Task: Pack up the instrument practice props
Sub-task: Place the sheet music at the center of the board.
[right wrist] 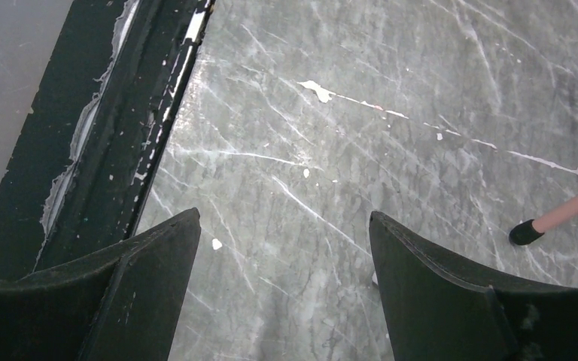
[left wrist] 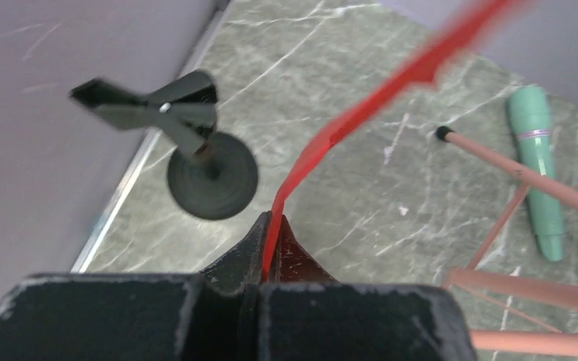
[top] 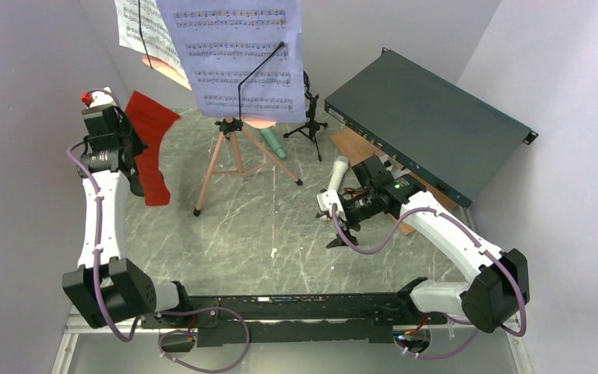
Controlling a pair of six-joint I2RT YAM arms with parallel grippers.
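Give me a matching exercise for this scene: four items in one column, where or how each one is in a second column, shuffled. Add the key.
Column one
1. red page
2. green microphone
3. lavender page
4. right gripper

Column two
A. open, nothing between its fingers
B. lying flat on the table
C. pinched in the left gripper
D. standing up on the pink tripod

Pairs: 1-C, 2-B, 3-D, 4-A
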